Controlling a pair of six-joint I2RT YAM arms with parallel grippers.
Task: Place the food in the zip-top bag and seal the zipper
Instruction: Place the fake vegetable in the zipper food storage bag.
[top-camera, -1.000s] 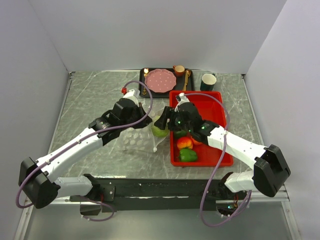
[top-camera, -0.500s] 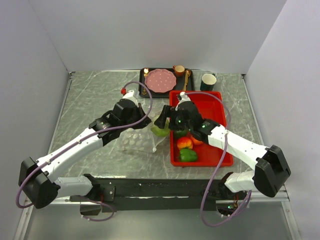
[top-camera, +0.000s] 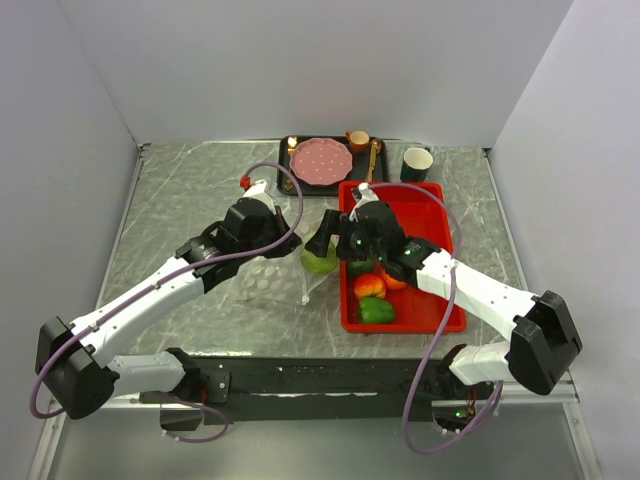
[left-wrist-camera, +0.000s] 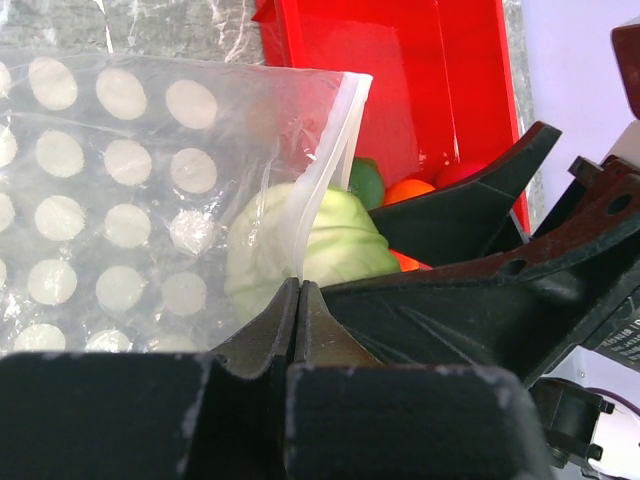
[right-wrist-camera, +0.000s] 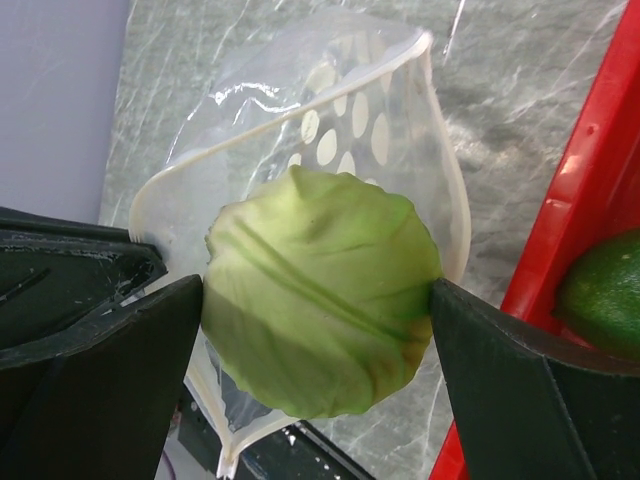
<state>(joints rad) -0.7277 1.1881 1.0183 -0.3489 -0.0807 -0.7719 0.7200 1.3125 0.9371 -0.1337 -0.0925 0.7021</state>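
Loading is under way, and by my reading this is the 1st item. The left tool (left-wrist-camera: 298, 292) is clamped on the zipper (left-wrist-camera: 335, 150), holding up the open mouth of the bag (left-wrist-camera: 120, 190) above the tabletop (top-camera: 190, 200). The right tool (right-wrist-camera: 318, 335) is open around the cabbage (left-wrist-camera: 335, 245), which sits at that mouth, partly inside. The other food (top-camera: 372, 288) lies in the red tray (top-camera: 425, 300). Next, I judge, the right tool must push the cabbage deeper without dragging the flimsy rim.
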